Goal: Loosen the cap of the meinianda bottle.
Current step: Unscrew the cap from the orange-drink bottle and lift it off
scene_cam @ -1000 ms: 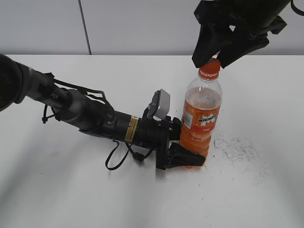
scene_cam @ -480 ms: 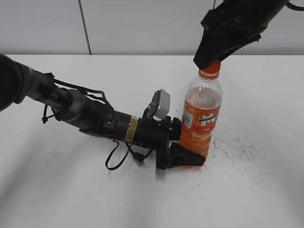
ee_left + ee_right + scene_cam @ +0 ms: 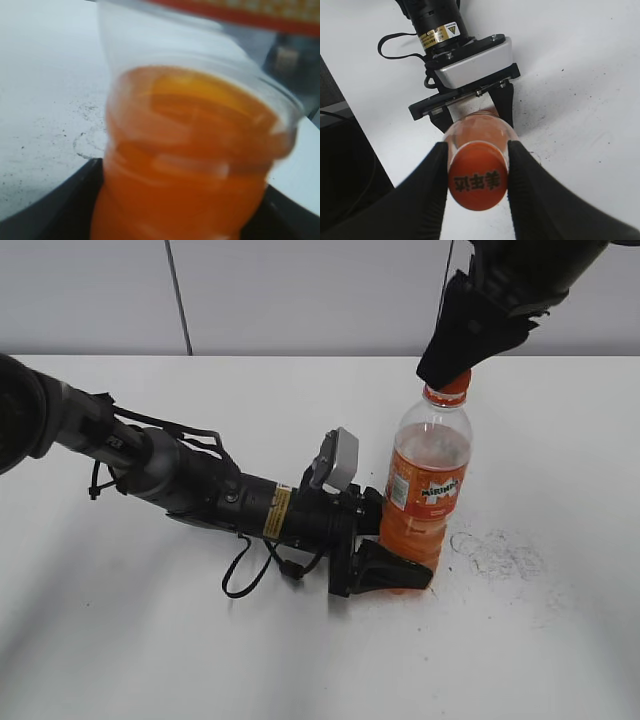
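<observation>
The meinianda bottle (image 3: 428,485) stands on the white table with orange drink and a Mirinda label, leaning slightly right. My left gripper (image 3: 392,568) lies low on the table, shut on the bottle's ribbed lower body, which fills the left wrist view (image 3: 195,150). My right gripper (image 3: 452,362) comes down from above and is shut on the orange cap (image 3: 453,389). In the right wrist view both black fingers (image 3: 476,162) press the sides of the cap (image 3: 477,184), whose top shows dark printed characters. The left gripper's jaws (image 3: 475,107) show below it.
The left arm (image 3: 180,480) lies across the table from the left with a loose black cable (image 3: 245,575). Dark scuff marks (image 3: 495,550) are on the table right of the bottle. The table's left edge and a dark floor (image 3: 345,165) show in the right wrist view.
My right gripper has closed on the cap and turned. The bottle's top has leaned slightly right. The left arm has not moved.
</observation>
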### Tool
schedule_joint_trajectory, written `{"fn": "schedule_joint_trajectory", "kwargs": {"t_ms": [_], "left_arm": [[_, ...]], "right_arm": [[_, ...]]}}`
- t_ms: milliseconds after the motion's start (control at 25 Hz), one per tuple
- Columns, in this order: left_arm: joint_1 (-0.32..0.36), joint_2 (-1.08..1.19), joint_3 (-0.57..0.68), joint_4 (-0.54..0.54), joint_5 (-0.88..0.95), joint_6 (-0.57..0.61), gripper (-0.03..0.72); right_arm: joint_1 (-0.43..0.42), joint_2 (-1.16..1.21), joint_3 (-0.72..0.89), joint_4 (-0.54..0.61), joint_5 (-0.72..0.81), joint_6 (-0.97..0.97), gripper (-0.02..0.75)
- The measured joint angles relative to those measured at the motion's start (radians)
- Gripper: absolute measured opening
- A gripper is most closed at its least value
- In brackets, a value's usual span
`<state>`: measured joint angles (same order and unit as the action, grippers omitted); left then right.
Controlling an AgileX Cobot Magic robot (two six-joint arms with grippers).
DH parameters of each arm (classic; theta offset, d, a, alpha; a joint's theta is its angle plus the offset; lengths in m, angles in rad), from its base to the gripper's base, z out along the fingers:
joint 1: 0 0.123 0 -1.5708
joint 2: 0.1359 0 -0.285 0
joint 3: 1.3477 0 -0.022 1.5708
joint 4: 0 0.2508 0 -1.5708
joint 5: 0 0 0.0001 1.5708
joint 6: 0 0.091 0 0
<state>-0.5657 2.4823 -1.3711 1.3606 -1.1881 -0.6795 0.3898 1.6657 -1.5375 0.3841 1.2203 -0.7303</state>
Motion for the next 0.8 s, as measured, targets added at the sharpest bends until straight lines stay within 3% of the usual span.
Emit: {"fn": "schedule_joint_trajectory", "kwargs": {"t_ms": [600, 800], "left_arm": [[0.0, 0.0, 0.0, 0.011, -0.006, -0.001, 0.562], [0.0, 0.0, 0.0, 0.012, -0.006, 0.0, 0.562]], "right_arm": [[0.001, -0.027, 0.003, -0.018, 0.006, -0.215, 0.272], [0.001, -0.036, 0.003, -0.025, 0.006, -0.18, 0.272]]}}
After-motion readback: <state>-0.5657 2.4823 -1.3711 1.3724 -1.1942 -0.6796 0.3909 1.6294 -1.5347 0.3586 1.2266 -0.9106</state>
